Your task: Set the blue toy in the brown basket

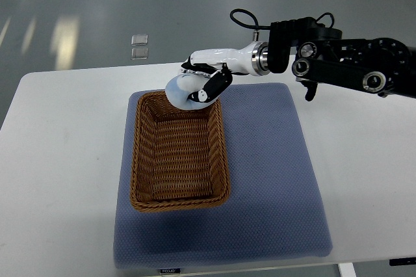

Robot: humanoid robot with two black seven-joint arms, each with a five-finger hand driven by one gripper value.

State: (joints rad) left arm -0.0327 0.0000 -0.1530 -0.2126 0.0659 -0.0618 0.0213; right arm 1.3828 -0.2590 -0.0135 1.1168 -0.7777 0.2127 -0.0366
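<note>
1. A white table [58,160] is filling the lower part of the top view, with grey floor lying beyond its far edge.
2. A blue-grey mat [273,179] is lying flat on the table, and it is carrying a small label at its near edge.
3. A brown wicker basket [140,160] is sitting on the left half of the mat, its long side running away from the robot; its woven floor is showing bare.
4. The toy [180,90] is hanging over the basket's far rim, at the far right corner. It is looking pale blue, nearly white in the light, rounded and smooth. Only its left and lower side is showing; the rest is sitting hidden under the fingers.
5. The right hand [207,75] is wrapping its fingers around the toy, white fingers curling over the top and a black-tipped thumb [214,86] pressing against its right side.
6. The right arm [338,62] is reaching in from the right edge, a black, jointed arm with a cable looping above the wrist.
</note>
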